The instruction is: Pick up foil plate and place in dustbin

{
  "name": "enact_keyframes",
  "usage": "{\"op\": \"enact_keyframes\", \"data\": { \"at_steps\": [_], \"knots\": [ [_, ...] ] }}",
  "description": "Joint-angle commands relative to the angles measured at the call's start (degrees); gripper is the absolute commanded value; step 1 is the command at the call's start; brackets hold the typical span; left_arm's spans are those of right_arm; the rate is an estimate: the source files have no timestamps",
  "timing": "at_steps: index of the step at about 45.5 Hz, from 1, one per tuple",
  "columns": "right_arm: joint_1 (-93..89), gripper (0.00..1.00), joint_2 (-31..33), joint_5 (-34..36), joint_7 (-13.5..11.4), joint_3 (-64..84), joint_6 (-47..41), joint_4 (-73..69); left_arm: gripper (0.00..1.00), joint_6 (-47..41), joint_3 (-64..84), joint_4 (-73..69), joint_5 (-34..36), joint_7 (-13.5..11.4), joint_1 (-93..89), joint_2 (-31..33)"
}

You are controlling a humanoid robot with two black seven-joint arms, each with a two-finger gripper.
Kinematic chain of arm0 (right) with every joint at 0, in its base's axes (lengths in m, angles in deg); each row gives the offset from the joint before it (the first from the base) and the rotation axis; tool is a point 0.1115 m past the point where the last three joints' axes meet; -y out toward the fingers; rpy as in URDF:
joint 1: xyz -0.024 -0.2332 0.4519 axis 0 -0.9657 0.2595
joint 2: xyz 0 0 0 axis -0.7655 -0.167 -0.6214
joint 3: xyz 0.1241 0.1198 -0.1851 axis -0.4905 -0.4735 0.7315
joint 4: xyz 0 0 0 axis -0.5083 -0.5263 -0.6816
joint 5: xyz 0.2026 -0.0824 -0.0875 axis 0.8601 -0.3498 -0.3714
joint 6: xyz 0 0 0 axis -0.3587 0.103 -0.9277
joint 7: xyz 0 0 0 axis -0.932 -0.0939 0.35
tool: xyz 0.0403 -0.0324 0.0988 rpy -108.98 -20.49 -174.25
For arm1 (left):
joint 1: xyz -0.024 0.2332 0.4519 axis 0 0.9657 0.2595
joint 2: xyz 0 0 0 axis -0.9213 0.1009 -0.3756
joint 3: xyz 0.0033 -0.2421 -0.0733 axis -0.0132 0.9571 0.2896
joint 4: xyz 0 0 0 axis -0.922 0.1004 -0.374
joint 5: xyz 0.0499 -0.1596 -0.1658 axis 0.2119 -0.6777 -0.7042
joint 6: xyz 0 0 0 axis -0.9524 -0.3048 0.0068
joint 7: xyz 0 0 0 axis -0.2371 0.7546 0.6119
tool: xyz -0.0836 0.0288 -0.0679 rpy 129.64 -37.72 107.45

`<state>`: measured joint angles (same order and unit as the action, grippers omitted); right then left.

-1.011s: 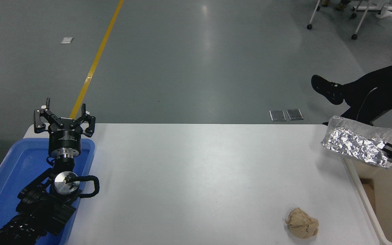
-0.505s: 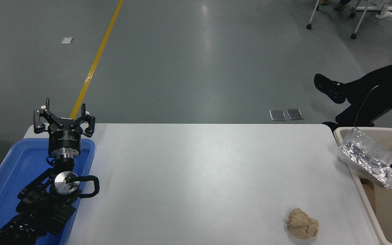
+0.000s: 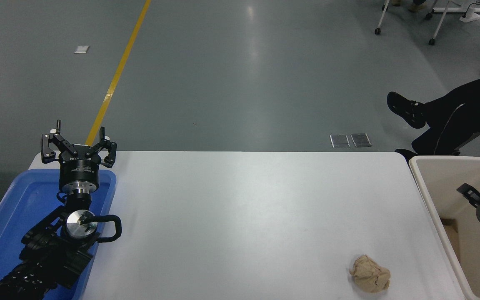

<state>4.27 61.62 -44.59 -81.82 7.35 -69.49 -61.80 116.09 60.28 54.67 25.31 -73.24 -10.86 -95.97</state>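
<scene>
The foil plate does not show anywhere in the head view. The cream-white dustbin [image 3: 452, 160] stands at the table's right end, partly cut off by the picture's edge. My right gripper [image 3: 475, 216] hangs over the inside of the dustbin with its fingers spread apart and nothing between them. My left gripper [image 3: 78, 146] is parked open at the far left, above the blue tray.
A blue plastic tray [image 3: 19, 208] lies under the left arm at the table's left edge. A tan crumpled paper ball [image 3: 370, 273] lies near the front right of the white table [image 3: 240, 216]. A seated person's legs [image 3: 452, 116] are beyond the far right corner.
My right gripper carried the foil plate right over the dustbin, then opened. The plate has left the gripper and dropped out of sight. The left arm has not moved.
</scene>
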Motion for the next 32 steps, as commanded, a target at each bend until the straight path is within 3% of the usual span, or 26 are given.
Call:
{"op": "enact_keyframes", "data": {
  "at_steps": [1, 12, 32],
  "knots": [
    [10.77, 1.0, 0.32, -0.29, 0.12, 5.81, 0.05, -11.42, 0.99, -0.08, 0.0, 0.0, 0.01, 0.0, 0.0, 0.01],
    [28.09, 1.0, 5.86, -0.12, -0.05, 13.36, 0.05, -37.26, 0.99, 0.0, -0.09, 0.09, 0.09, 0.0, 0.0, 0.01],
    [64.65, 1.0, 2.26, 0.5, -0.05, 26.99, -3.55, -82.45, 0.99, 0.0, -0.09, 0.09, 0.09, 0.0, 0.0, 0.01]
  ]
}}
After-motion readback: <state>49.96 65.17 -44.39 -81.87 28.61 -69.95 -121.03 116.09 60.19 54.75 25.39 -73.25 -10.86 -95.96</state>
